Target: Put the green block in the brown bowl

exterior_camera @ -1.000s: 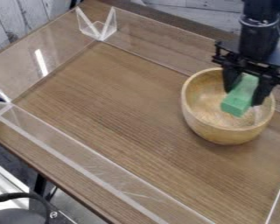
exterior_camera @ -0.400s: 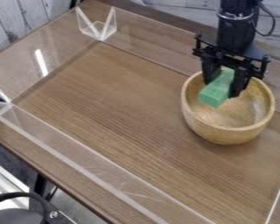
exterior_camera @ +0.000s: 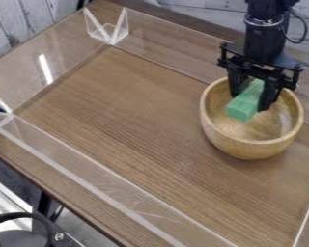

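The block (exterior_camera: pixel 246 100) has shifted a little right since a moment ago, the fingers (exterior_camera: pixel 258 81) gripping its upper end. It is tilted over the bowl (exterior_camera: pixel 253 147), bottom contact unclear. Only release appears outstanding, in my judgement.

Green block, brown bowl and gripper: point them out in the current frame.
green block (exterior_camera: pixel 245 100): camera view, middle of its visible face
brown bowl (exterior_camera: pixel 253 150): camera view, near outer wall
gripper (exterior_camera: pixel 254 86): camera view, between fingertips

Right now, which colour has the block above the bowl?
Bright green, in the camera view.
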`<move>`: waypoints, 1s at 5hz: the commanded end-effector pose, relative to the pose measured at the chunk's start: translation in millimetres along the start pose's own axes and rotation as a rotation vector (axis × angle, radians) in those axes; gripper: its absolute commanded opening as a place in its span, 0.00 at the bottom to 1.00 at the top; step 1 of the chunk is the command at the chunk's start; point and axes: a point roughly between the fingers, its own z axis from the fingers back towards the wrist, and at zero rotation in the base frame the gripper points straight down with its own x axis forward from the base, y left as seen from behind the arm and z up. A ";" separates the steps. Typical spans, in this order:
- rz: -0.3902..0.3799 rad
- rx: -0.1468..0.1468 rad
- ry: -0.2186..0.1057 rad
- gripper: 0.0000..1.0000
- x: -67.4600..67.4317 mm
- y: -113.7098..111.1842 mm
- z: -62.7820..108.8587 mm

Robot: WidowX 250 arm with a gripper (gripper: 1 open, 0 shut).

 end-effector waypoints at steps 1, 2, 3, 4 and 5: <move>0.015 -0.017 -0.060 0.00 20.3 -1.9 21.2; 0.004 -0.016 -0.060 0.00 20.4 -1.6 10.8; -0.006 -0.016 -0.060 0.00 20.6 -0.5 -0.7; 0.016 -0.015 -0.076 0.00 17.3 -0.8 -7.6; 0.042 -0.018 -0.106 1.00 12.6 -2.5 -3.6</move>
